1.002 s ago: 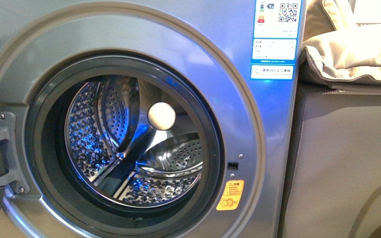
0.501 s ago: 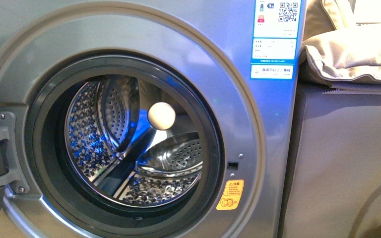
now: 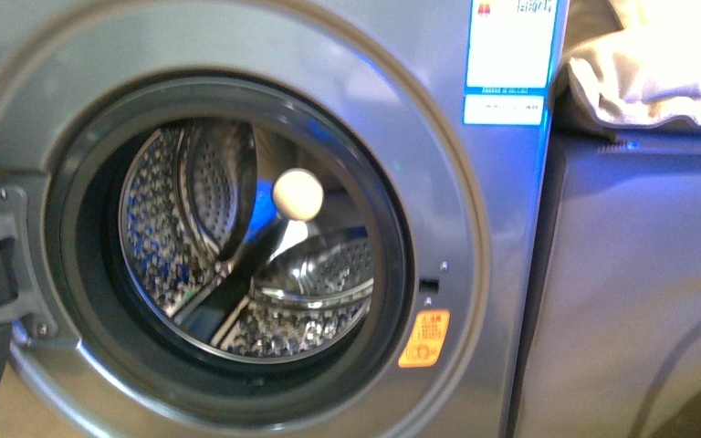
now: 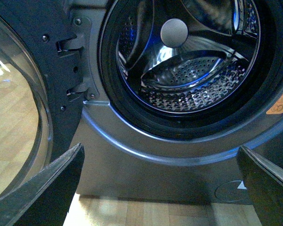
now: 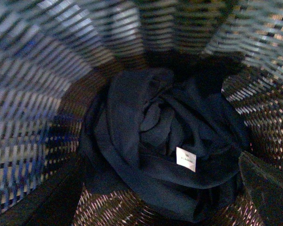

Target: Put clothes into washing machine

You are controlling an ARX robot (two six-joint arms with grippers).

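The silver-grey washing machine [image 3: 475, 228] fills the front view with its round porthole open and the shiny perforated drum [image 3: 237, 265] empty inside; it also shows in the left wrist view [image 4: 146, 155]. My left gripper [image 4: 162, 188] is open and empty, low in front of the machine's base, below the drum mouth. The dark navy clothes [image 5: 165, 146] lie crumpled with a white tag [image 5: 186, 159] at the bottom of a woven basket [image 5: 42, 94]. My right gripper [image 5: 162, 188] is open just above the clothes, inside the basket. Neither arm shows in the front view.
The machine's door [image 4: 23, 108] hangs open on its hinge at the left. A grey-brown cabinet [image 3: 639, 292] stands right of the machine with a beige cushion [image 3: 657, 82] on top. A wooden floor [image 4: 146, 212] lies below the machine.
The front view has shifted: the machine, label and cushion now sit higher and slightly blurred in the picture. The drum stays empty.
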